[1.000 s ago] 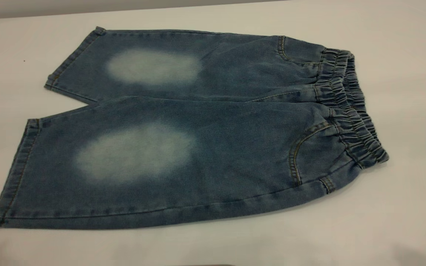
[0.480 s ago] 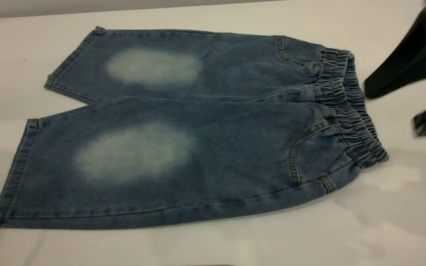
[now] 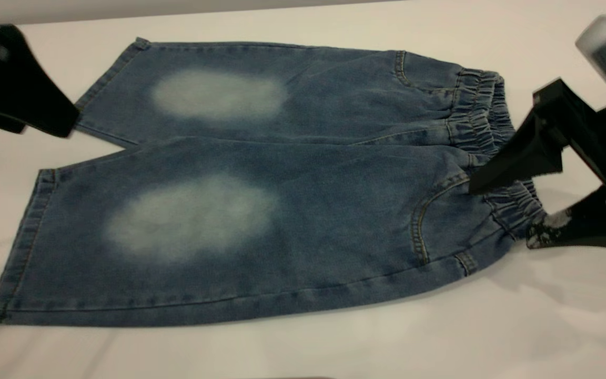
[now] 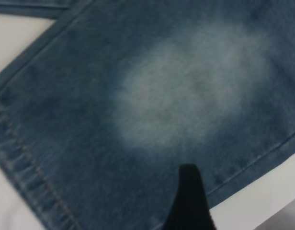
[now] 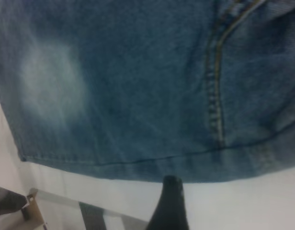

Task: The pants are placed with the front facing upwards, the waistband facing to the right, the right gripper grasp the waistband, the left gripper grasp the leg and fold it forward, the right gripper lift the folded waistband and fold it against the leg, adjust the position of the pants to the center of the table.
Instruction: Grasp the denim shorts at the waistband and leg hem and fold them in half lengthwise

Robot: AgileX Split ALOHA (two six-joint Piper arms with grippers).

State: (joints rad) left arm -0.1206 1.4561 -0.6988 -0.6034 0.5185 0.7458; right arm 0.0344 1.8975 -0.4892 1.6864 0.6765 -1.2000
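On the table (image 3: 571, 47), the pants (image 3: 303, 200) lay flat, waistband (image 3: 479, 113) rightward.
Right gripper (image 3: 500, 213) straddled the waistband's near end, fingers apart; left gripper (image 3: 45, 123) hung beside the far leg's hem, fingers also apart.

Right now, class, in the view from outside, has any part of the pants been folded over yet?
No: the pants lie flat and spread on the table, both legs and the waistband fully showing.

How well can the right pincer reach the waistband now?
Probably yes: the right pincer is open, one finger over the waistband and one beside its near corner. Nothing lies between them, and the pants lie flat.
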